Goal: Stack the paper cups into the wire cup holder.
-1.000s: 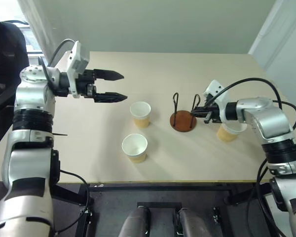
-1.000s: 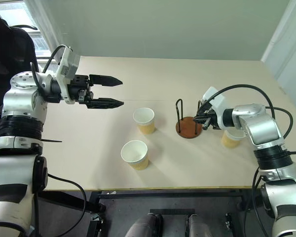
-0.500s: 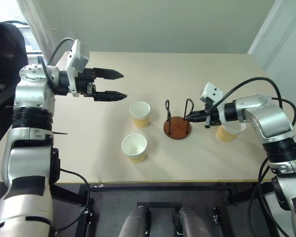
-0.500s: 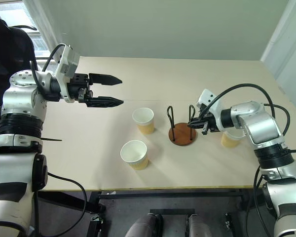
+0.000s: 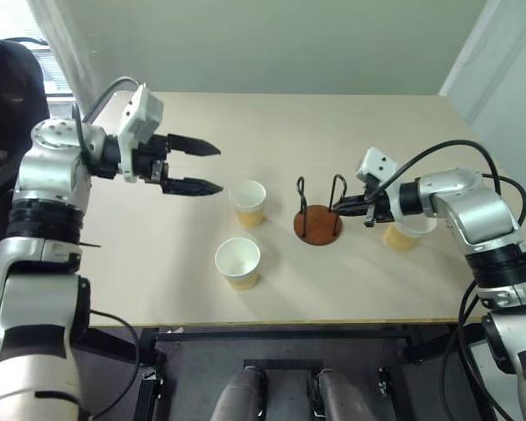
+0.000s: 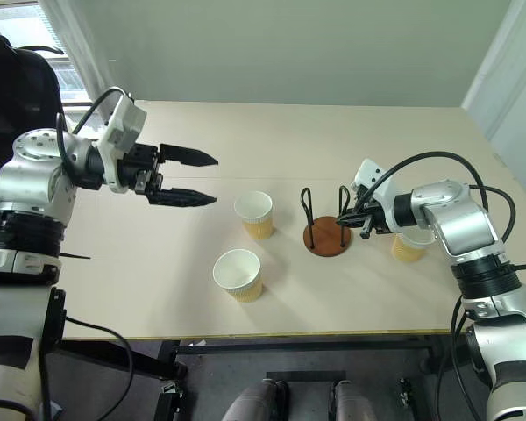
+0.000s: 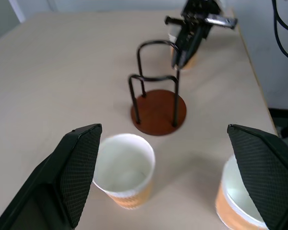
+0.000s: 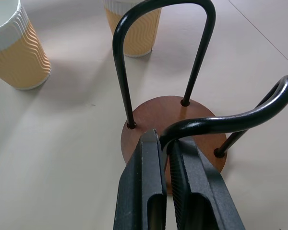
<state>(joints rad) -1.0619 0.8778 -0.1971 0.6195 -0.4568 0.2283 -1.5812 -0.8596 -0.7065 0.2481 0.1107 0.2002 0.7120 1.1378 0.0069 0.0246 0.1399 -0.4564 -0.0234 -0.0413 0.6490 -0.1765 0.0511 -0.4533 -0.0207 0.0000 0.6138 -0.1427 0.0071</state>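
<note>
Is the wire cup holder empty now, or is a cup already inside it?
Empty: the wire cup holder shows bare base between its loops.

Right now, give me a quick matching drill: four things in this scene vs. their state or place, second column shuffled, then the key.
Things:
1. left pincer
2. right pincer
3. wire cup holder
4. paper cup behind the right arm

States:
A. upright on the table, no cup in it
B. open, holding nothing, above the table
C. standing on the far side of the holder from the other two cups
D. shut on a wire loop

Pairs: 1-B, 2-D, 3-A, 4-C
</note>
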